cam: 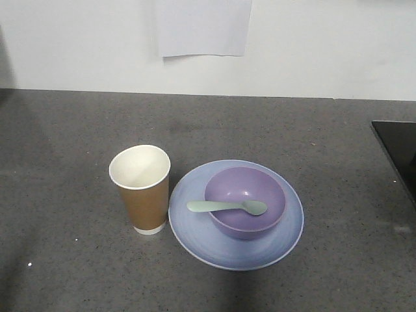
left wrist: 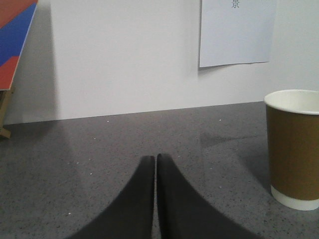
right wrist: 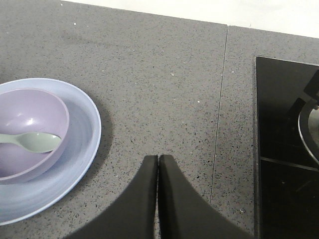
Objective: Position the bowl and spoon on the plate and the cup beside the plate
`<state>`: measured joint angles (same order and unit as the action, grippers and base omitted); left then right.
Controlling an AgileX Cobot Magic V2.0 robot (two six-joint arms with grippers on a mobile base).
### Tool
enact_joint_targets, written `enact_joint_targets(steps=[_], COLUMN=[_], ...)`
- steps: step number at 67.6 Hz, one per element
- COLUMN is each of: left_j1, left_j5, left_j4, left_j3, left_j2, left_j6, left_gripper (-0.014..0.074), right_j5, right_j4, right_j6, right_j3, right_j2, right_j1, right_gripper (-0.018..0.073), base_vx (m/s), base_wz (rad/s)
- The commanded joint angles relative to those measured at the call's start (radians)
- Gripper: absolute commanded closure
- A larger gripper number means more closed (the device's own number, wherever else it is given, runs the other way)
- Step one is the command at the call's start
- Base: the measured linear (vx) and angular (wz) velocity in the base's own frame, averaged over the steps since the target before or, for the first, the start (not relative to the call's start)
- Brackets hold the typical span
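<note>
The lilac bowl sits on the pale blue plate, and the mint-green spoon lies across the bowl with its handle over the left rim. The brown paper cup stands upright just left of the plate. In the right wrist view the plate, bowl and spoon are at the left, apart from my right gripper, which is shut on nothing. My left gripper is shut and empty, with the cup to its right. Neither gripper shows in the front view.
A grey speckled counter runs back to a white wall with a paper sheet on it. A black cooktop is set in the counter at the right, also seen as a cooktop beside my right gripper. A red-and-blue board leans at far left.
</note>
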<state>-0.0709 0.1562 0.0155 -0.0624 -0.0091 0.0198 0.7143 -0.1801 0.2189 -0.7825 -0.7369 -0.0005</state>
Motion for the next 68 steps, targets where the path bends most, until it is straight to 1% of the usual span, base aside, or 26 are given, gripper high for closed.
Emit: enact_joint_targets(steps=[1, 12, 22, 68], left_j1=[0.014, 0.018, 0.018, 0.018], left_j5=[-0.114, -0.203, -0.195, -0.193], left_j4=[-0.015, -0.005, 0.006, 0.003], left_j3=[0.007, 0.070, 0.069, 0.068], left_j2=[-0.017, -0.017, -0.017, -0.016], left_j6=[0.026, 0.082, 0.084, 0.084], left_gripper=[0.0603, 0.0604, 0.0604, 0.0604], right_j5=[-0.063, -0.063, -0.063, -0.063], right_j4=[-0.008, -0.008, -0.008, -0.008], right_j6=[0.002, 0.002, 0.002, 0.002], right_j3=[-0.025, -0.025, -0.025, -0.025], right_j2=[0.003, 0.003, 0.003, 0.003], right_j1=[-0.007, -0.007, -0.007, -0.007], right_gripper=[0.0570, 0.0570, 0.0570, 0.0570], base_vx=[0.00, 0.00, 0.00, 0.00], base_wz=[0.00, 0.00, 0.00, 0.00])
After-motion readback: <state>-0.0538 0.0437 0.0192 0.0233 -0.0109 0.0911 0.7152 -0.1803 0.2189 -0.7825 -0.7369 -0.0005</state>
